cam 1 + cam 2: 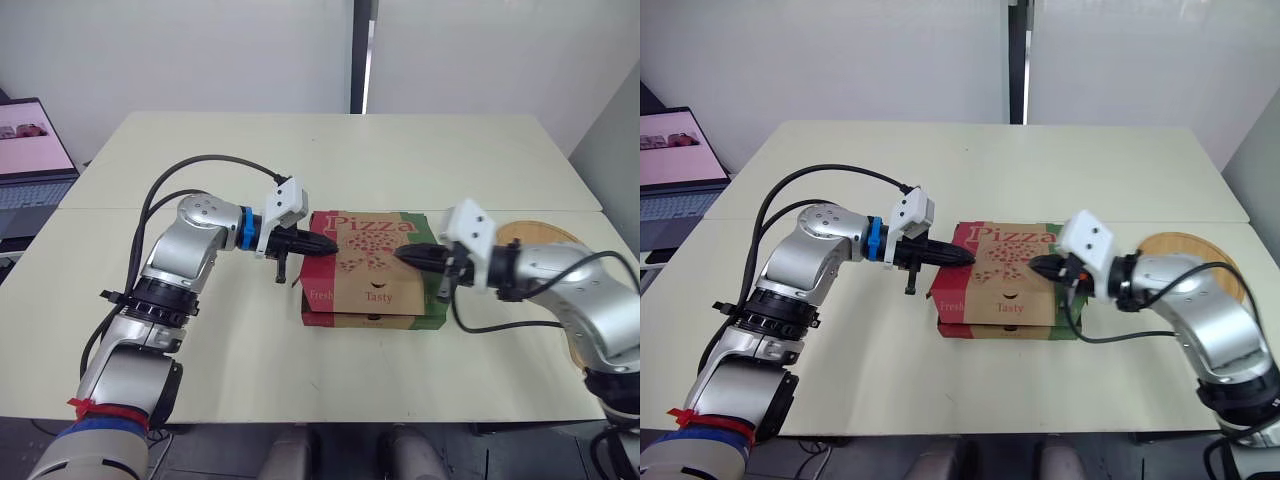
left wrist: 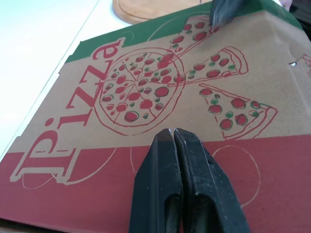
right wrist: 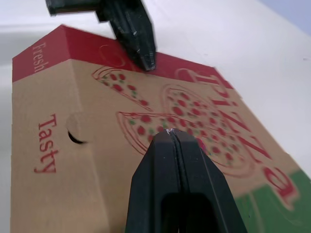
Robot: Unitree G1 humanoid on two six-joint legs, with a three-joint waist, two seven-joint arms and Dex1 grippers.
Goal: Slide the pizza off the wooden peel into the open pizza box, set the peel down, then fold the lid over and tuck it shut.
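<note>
The pizza box (image 1: 368,272) lies in the middle of the table with its printed lid folded down over it. My left gripper (image 1: 330,243) is shut, its tip above the lid's left side (image 2: 173,131). From the right, my right gripper (image 1: 402,254) is shut too and moves above the lid's right side (image 3: 171,131). The round wooden peel (image 1: 545,240) lies flat on the table to the right of the box, partly behind my right arm. The pizza is hidden.
A laptop (image 1: 30,160) stands open at the table's far left edge. The cream table (image 1: 330,150) stretches bare behind the box. Cables loop from both arms above the tabletop.
</note>
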